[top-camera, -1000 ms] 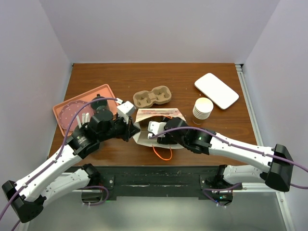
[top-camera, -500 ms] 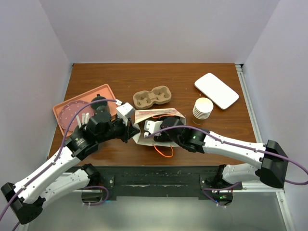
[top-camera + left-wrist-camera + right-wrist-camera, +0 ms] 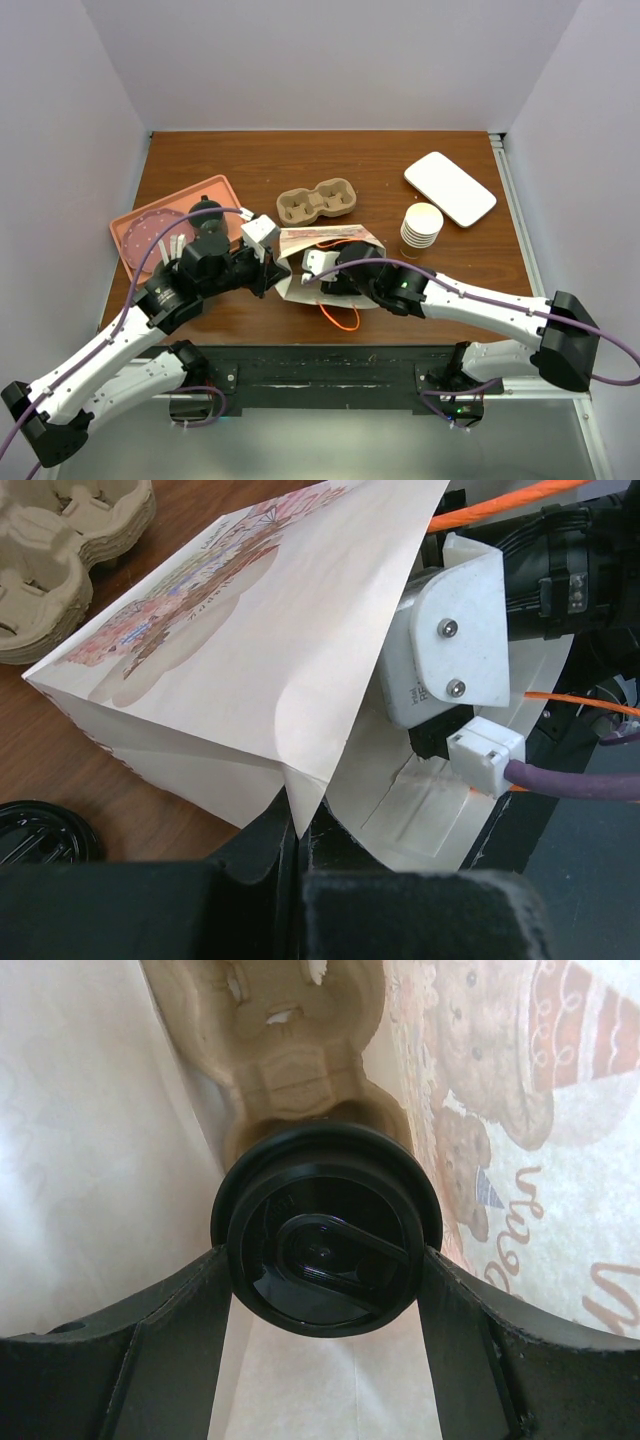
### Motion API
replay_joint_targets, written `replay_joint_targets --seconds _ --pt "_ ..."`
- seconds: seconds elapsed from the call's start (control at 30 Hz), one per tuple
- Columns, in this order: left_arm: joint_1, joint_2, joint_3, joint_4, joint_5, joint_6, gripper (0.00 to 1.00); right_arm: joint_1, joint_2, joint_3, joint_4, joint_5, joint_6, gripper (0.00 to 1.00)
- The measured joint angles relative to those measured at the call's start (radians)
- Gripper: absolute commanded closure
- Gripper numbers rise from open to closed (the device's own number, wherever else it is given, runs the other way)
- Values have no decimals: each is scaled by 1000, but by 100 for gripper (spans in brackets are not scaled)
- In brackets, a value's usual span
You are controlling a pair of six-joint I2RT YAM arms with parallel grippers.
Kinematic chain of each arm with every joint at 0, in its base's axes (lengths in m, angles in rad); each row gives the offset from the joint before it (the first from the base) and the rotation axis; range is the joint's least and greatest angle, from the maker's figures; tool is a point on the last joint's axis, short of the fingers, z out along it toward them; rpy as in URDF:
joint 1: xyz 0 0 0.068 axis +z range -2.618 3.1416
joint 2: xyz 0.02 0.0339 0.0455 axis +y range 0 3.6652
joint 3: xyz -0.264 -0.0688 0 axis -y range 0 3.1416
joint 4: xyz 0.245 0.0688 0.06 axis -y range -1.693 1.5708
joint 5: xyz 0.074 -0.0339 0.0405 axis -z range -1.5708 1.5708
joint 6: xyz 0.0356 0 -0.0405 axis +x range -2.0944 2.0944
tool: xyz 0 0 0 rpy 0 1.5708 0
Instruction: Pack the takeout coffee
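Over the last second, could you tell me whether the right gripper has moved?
Yes: the right gripper, holding the takeout coffee, has eased slightly left, deeper into the paper bag, away from the stack of cups.

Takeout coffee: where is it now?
The takeout coffee sits mid-frame in the right wrist view, inside the paper bag, held by the right gripper, a pulp cup carrier beyond it.

Inside the paper bag (image 3: 250,650), the walls press close on both sides of the right gripper (image 3: 325,1265), whose fingers (image 3: 170,1340) flank the takeout coffee (image 3: 320,1210). A pulp carrier (image 3: 290,1050) fills the way directly beyond. The left gripper (image 3: 298,830), clamped on the mouth's edge, blocks that side. Outside, a carrier stack (image 3: 317,200) stands just behind the bag, and bare tabletop (image 3: 300,160) lies farther back.
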State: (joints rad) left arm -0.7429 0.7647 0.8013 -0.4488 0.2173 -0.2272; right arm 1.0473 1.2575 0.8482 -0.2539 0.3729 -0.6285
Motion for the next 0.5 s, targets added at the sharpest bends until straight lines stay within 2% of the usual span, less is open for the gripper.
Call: replay_joint_targets --seconds 0.5 --pt "0 -6 -14 16 24 4 100 -12 21 0 63 -24 16 74"
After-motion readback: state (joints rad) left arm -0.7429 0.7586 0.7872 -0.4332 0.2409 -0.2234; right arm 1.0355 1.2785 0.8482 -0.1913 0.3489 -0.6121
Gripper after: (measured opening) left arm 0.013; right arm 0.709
